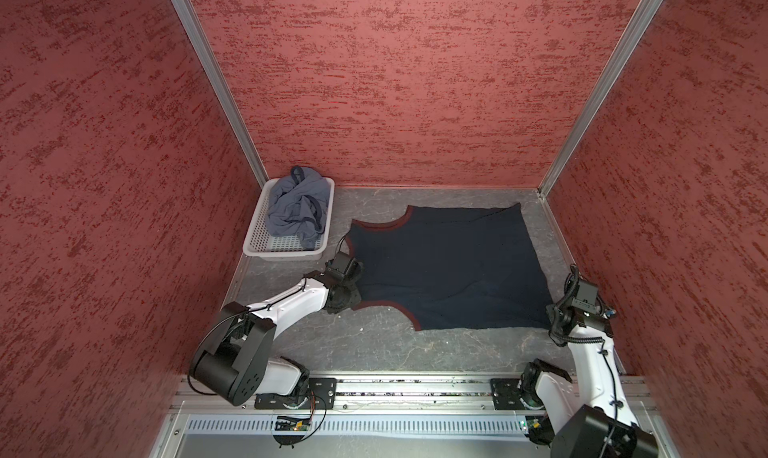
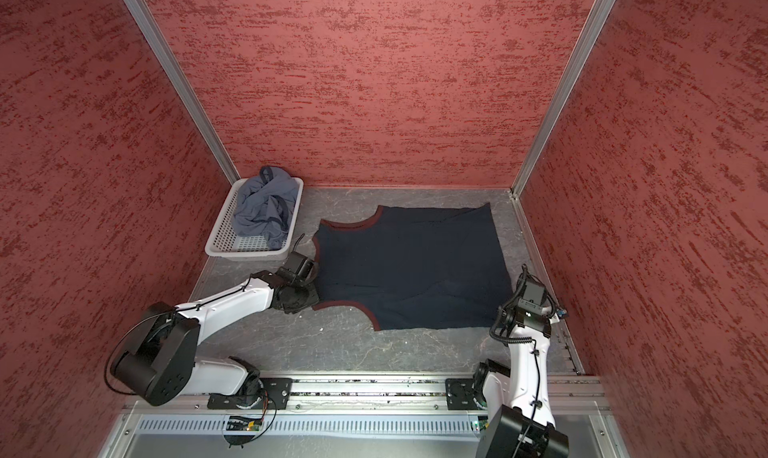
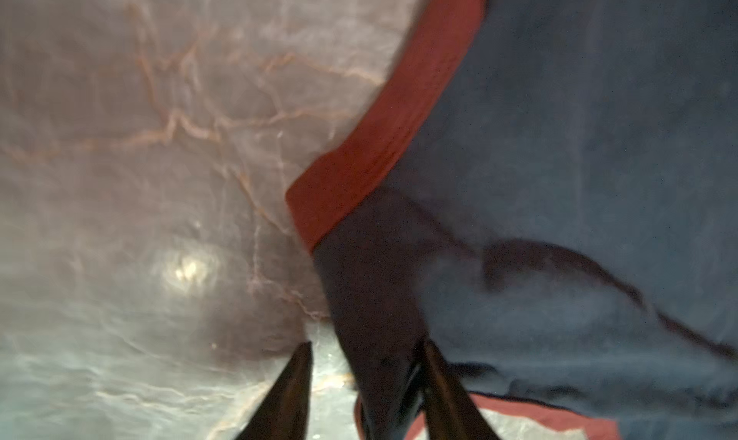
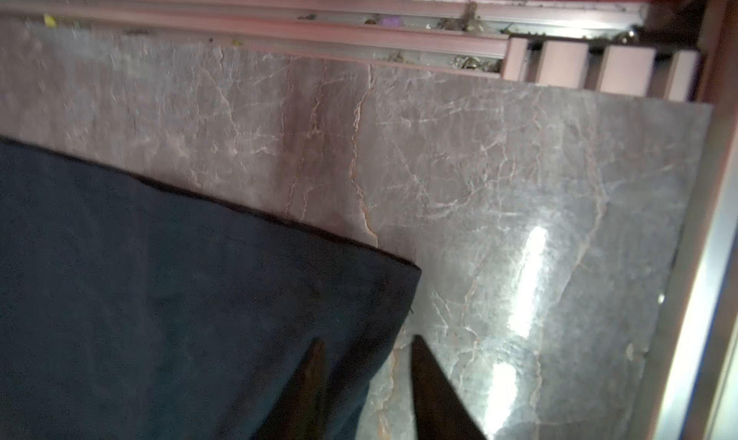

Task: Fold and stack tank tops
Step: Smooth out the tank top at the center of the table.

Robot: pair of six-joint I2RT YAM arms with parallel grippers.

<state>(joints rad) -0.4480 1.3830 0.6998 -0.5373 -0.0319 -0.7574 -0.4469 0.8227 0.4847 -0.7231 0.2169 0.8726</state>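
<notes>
Enclosure with three red, rough-textured walls (image 1: 395, 82) around a glossy grey table (image 1: 374, 343) veined like marble. The dark navy tank top (image 1: 449, 269) lies spread flat at mid-table in both top views. Its long axis runs crosswise, roughly parallel to the arms' base rail, with neckline and shoulder straps pointing toward the robot's left and the straight hem toward its right. The hem edge sits slightly askew. The cloth is matte and soft, with a few shallow creases near the front. A maroon trim (image 3: 379, 130) binds the curved armholes, one facing the back wall and one facing the rail. The white basket (image 1: 286, 252), a rectangular plastic tray with perforated floor and walls, stands in the far left corner, just beside the navy top's strap end. It holds the slate blue-grey tank top (image 1: 293, 210), crumpled in a heap with its navy-edged loops showing. The left gripper (image 3: 367, 344) is at the strap end with its dark tapered fingers (image 3: 295, 394) parted; a navy strap lies between them, with bare table showing beside one finger, so the strap is not pinched. The right gripper (image 4: 367, 340) is at the near hem corner, its fingers (image 4: 435, 394) likewise spread and released, one over the cloth and one over the bare table.
</notes>
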